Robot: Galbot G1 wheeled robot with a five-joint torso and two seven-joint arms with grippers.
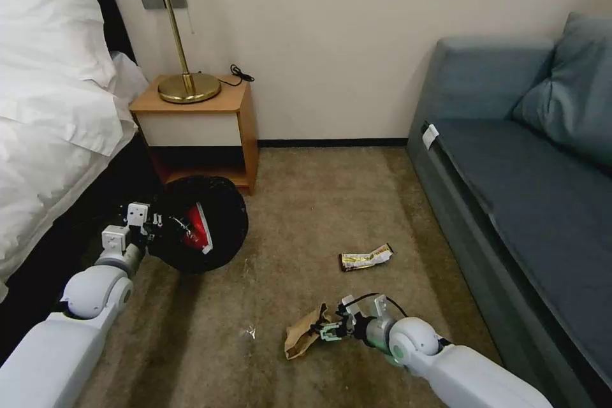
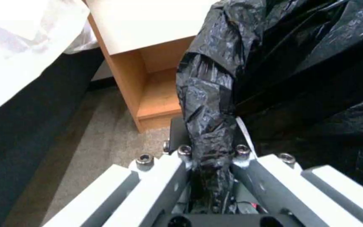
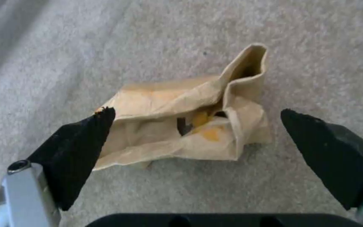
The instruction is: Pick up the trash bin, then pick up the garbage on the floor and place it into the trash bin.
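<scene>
**Bin held at the rim, paper bag between spread jaws**

Beside the wooden nightstand point(image 1: 210, 121), the trash bin point(image 1: 207, 223) is tipped toward the camera, its round mouth draped in glossy, crinkled black plastic liner point(image 2: 209, 104). A red-and-white carton point(image 1: 196, 234) lies inside. The left gripper point(image 1: 167, 224) is clamped on the bin's rim; in the left wrist view a thick fold of the liner is pinched tight between the grey fingers point(image 2: 171, 176).

On the short-pile beige carpet point(image 1: 299, 204), the right gripper point(image 1: 329, 330) is low at a crumpled brown paper bag point(image 3: 181, 126), creased and greasy-stained with one end gaping. Its jaws are spread wide, one black wedge-shaped pad point(image 3: 80, 145) above the paper's edge, the other apart from it. A shiny yellow foil wrapper point(image 1: 365, 257) lies flat near the grey-blue fabric sofa point(image 1: 510, 178).
</scene>
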